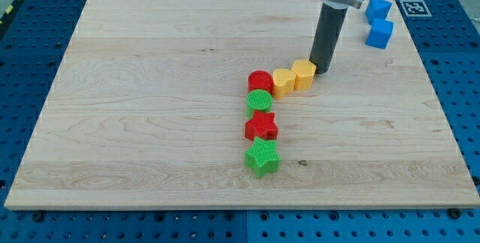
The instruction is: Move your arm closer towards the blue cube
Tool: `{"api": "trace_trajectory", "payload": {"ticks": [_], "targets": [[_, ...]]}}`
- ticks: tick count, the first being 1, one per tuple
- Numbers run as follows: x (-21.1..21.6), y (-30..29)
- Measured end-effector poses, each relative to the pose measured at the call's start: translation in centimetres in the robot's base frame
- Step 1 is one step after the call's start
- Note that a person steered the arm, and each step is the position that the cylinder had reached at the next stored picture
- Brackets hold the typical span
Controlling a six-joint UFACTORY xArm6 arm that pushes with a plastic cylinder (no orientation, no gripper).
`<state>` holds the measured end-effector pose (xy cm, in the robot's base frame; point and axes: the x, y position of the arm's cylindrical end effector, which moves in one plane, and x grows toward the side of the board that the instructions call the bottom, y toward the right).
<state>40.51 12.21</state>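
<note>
Our end effector here is a plain dark rod with nothing to open or shut, and it holds nothing; my tip (324,70) rests on the counter (150,85), touching or just beside the yellow block (304,73) on that block's side toward the view's right.

From that yellow block, the blue cube (379,34) lies up and toward the view's right, near the counter's edge, with a second blue block (379,8) just above it. A yellow heart-like block (283,82) sits touching the yellow block on its other side, then a red cylinder (260,82), a green cylinder (259,101), a red star (261,127) and a green star (262,157) trail away toward the view's bottom.

We judge the path from the yellow block to the blue cube open. We should slide straight up and right, leave the yellow block where it is, and stop short of the cube so we do not nudge it off the counter.
</note>
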Motion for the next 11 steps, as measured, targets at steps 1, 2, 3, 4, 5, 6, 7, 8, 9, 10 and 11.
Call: {"api": "trace_trajectory", "payload": {"ticks": [1, 2, 3, 4, 5, 6, 7, 8, 9, 10, 11], "targets": [[0.4, 1.9], [3.2, 7.9], [6.0, 9.0], [6.2, 8.9], [6.2, 8.9], [6.2, 8.3], [6.2, 8.1], [6.2, 6.5], [6.8, 6.4], [8.7, 6.0], [8.7, 5.5]]}}
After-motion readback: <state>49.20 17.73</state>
